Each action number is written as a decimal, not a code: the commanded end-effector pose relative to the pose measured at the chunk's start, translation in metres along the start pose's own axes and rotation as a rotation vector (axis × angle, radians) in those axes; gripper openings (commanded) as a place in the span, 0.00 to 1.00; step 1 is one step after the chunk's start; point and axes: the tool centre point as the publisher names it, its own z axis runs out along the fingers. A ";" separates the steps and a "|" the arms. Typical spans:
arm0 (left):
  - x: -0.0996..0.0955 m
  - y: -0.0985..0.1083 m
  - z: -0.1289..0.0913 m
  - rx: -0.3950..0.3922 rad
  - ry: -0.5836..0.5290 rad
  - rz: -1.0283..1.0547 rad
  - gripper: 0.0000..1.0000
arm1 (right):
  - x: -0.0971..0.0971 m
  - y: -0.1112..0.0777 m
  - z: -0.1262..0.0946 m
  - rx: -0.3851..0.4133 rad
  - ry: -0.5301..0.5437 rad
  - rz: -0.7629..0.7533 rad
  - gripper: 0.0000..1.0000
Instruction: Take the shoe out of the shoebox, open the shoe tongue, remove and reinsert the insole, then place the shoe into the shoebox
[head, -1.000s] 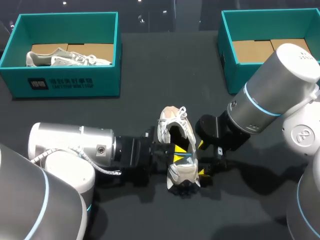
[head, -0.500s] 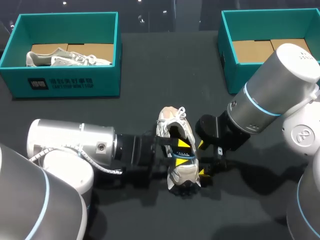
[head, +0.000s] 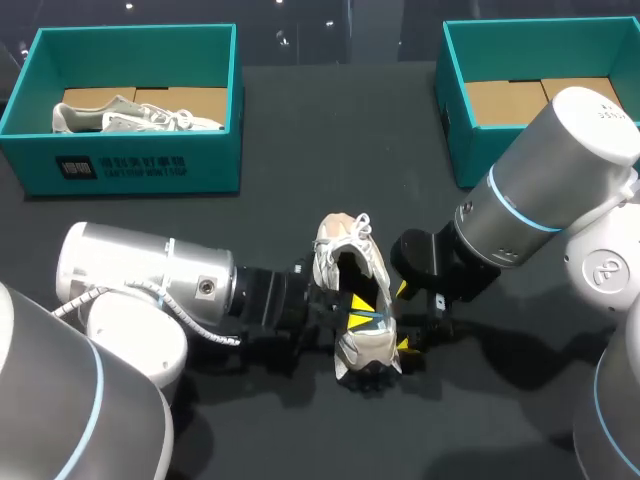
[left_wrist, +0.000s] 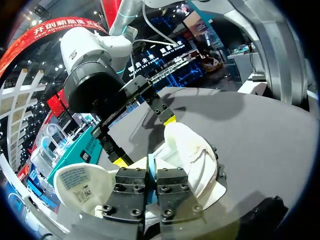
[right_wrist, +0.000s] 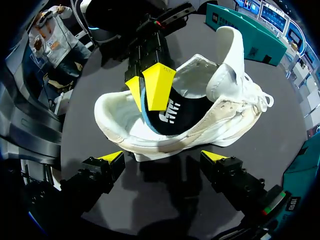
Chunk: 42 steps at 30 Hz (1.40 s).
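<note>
A white sneaker (head: 355, 295) lies on the black table between my two arms, its tongue (right_wrist: 231, 47) folded up and back. Inside it sits a dark insole (right_wrist: 167, 119) with a blue edge. My left gripper (head: 358, 308) reaches into the shoe's opening and is shut on that blue edge, which shows as a thin strip between its fingers (left_wrist: 151, 172). From the right wrist view its yellow tips (right_wrist: 152, 86) stand pressed together. My right gripper (head: 402, 318) is open beside the shoe's right flank, with its tips (right_wrist: 164, 159) apart and touching nothing.
A teal shoebox (head: 130, 165) at the back left holds another pale sneaker (head: 135, 115). A second teal shoebox (head: 455, 110) at the back right shows only cardboard inside. Bare black tabletop lies between the boxes and the shoe.
My left gripper's fingers spread briefly inside the shoe, then closed again on the insole's edge and drew back slightly. The right arm has stayed still.
</note>
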 end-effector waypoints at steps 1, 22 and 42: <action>-0.005 -0.002 0.000 0.001 0.010 -0.007 0.21 | 0.000 0.000 0.001 0.001 -0.001 0.000 1.00; -0.015 -0.011 -0.046 -0.050 0.177 -0.015 0.43 | -0.002 -0.032 -0.026 0.006 0.024 0.047 1.00; -0.044 -0.013 -0.118 -0.123 0.514 0.056 0.00 | -0.006 -0.066 -0.061 -0.007 0.013 0.062 1.00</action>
